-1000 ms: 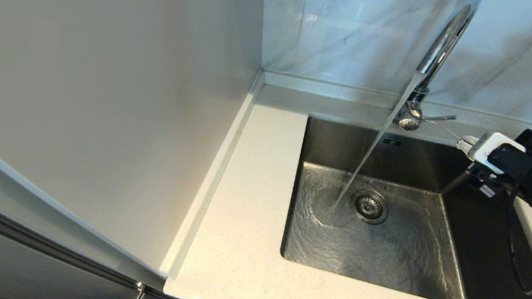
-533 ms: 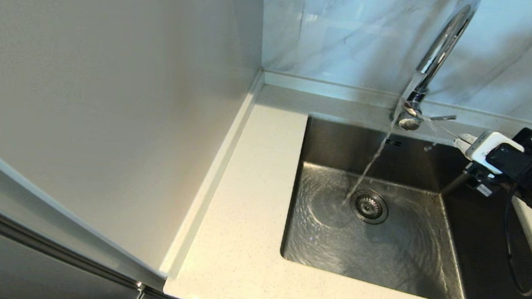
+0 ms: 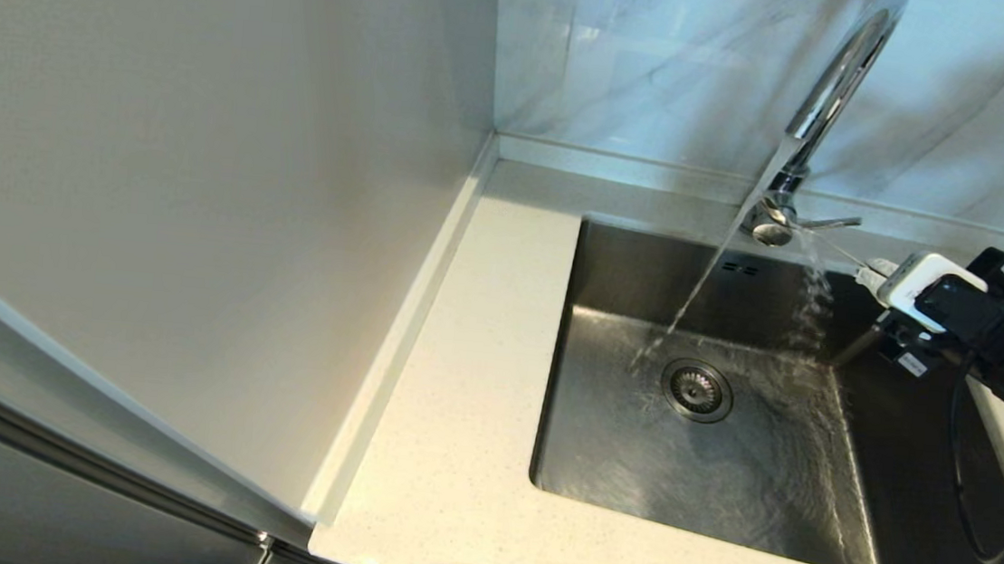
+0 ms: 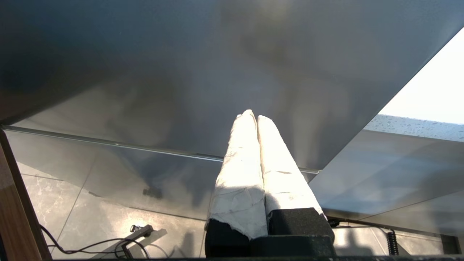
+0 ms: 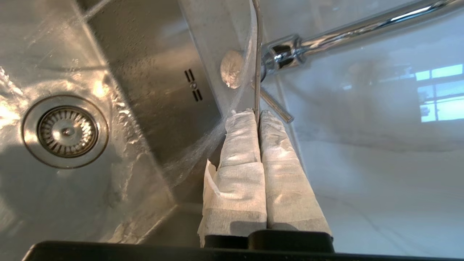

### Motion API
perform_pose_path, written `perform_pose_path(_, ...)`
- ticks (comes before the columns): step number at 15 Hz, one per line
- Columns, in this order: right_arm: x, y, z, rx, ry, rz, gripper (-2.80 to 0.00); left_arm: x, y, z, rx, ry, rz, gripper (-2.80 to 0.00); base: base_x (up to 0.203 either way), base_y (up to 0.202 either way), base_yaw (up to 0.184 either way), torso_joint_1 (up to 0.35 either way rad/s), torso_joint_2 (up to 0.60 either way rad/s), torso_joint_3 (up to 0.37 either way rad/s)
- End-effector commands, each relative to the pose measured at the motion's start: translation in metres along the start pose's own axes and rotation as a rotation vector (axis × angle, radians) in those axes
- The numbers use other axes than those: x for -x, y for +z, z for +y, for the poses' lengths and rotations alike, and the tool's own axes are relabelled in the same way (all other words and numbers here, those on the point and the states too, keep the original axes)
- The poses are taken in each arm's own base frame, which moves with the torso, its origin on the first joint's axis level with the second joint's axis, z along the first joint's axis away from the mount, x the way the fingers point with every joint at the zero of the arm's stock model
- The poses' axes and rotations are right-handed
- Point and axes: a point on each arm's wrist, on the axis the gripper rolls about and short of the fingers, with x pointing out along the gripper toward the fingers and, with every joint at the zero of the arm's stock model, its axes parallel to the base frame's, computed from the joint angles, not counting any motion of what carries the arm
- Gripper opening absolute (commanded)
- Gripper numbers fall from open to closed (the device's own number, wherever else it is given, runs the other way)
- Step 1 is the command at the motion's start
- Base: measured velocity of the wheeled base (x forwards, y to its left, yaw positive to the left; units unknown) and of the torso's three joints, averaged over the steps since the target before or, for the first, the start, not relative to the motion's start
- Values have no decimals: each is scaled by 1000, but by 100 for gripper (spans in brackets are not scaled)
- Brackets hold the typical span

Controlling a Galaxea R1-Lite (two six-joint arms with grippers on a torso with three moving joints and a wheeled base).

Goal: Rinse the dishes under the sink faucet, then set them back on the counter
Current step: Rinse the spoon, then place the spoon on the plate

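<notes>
Water runs over the speckled off-white stone counter's [image 3: 473, 407] brushed-steel sink [image 3: 613, 264], where the stream [image 3: 702, 281] from the shiny curved faucet [image 3: 833, 84] thinned half a second ago. It has now thickened again and throws a new spray [image 3: 815, 291] down the basin's right side. That suggests rinsing is under way. The right gripper [image 3: 871, 271], its padded white fingers pressed together, pinches a metal spoon's thin handle just beside the faucet's straight lever [image 3: 830, 223]. No pink bowl or purple plate shows anywhere. The left gripper [image 4: 253, 117], jaws together, hangs parked below the counter. The round ribbed drain strainer [image 3: 697, 390] sits wet in the rippled basin floor.
</notes>
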Motion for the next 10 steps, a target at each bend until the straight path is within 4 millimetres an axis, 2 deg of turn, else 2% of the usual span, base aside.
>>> perform_pose_path(1,4,-6,0,6,-5,23,-280,0,0,0,0,1,0,-280,0,0,0,0,0,0)
perform_pose_path(6,34,-50,-20,-21,-28,250,-280,0,0,0,0,1,0,-280,0,0,0,0,0,0)
perform_pose_path(8,49,-53,-33,-100,28,372,-280,0,0,0,0,1,0,-280,0,0,0,0,0,0)
perform_pose_path(10,50,-39,-71,-174,-10,445,-280,0,0,0,0,-1,0,-280,0,0,0,0,0,0)
